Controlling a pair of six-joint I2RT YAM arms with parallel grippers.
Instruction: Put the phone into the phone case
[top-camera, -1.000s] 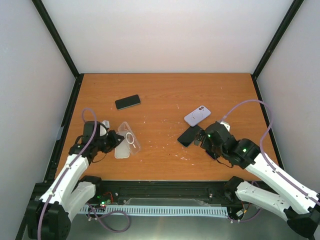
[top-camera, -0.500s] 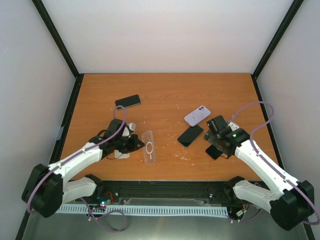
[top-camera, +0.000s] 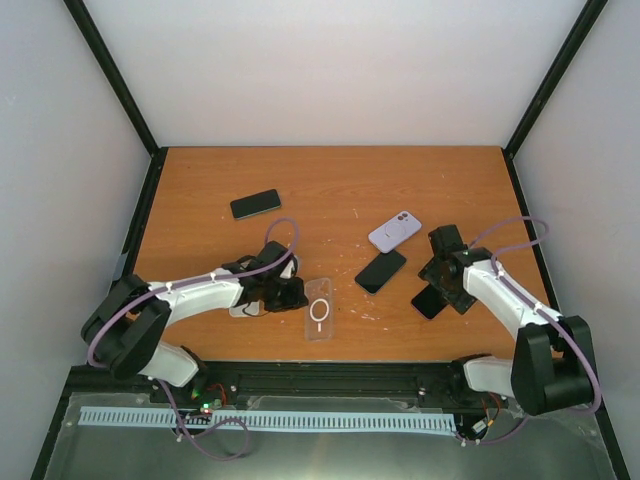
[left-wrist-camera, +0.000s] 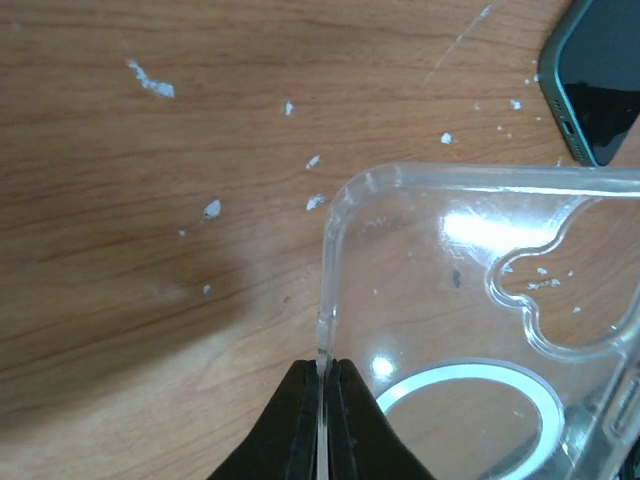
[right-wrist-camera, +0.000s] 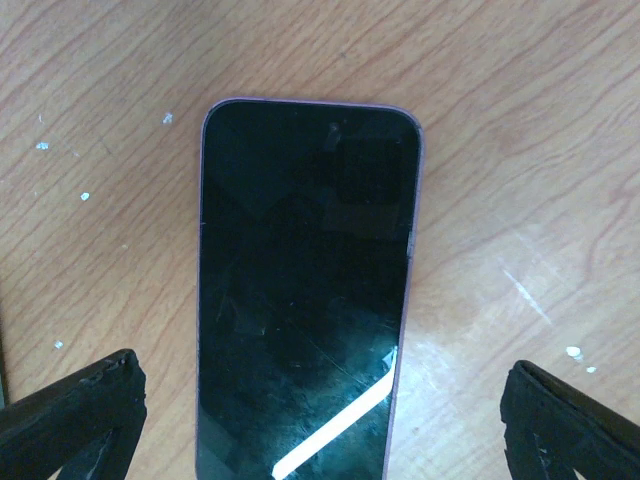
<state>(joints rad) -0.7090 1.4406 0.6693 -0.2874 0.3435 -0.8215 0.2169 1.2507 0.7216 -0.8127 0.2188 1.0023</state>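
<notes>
Two shifts just happened: our left fingers (left-wrist-camera: 300, 420), pinching one side wall of the clear phone case (left-wrist-camera: 480, 330), have brought it from the left of the table (top-camera: 330, 180) to the near middle; our right fingers (right-wrist-camera: 70, 410), spread wide, have left the teal-rimmed phone (top-camera: 380, 270) and now straddle a purple-edged phone (right-wrist-camera: 305, 290) lying screen up, untouched; case and phone sit nearer, so we judge a pickup comes next.

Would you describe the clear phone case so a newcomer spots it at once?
On the orange table, look near the front edge, about midway, at the tip of the left gripper. The clear phone case is pinched there by one side wall; unlike the dark phone to its right, it is see-through with a white ring.
</notes>
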